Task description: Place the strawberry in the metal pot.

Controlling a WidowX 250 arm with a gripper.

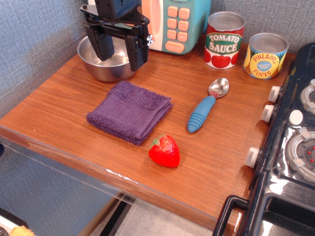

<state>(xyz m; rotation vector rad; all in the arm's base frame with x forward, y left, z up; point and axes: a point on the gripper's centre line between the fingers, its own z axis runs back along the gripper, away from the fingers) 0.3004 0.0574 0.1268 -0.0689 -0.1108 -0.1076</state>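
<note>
Behind the parted, empty fingers (120, 51), the metal pot (93, 66) is half hidden; strawberry (165, 151) lies clear.

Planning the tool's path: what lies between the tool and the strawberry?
The folded purple cloth lies between the tool, which hangs open over the pot, and the strawberry near the table's front edge, as the single camera view shows.

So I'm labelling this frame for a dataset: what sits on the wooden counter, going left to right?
metal pot with the open claw over it → purple cloth → strawberry → blue-handled spoon → tomato sauce can → pineapple slices can.
</note>
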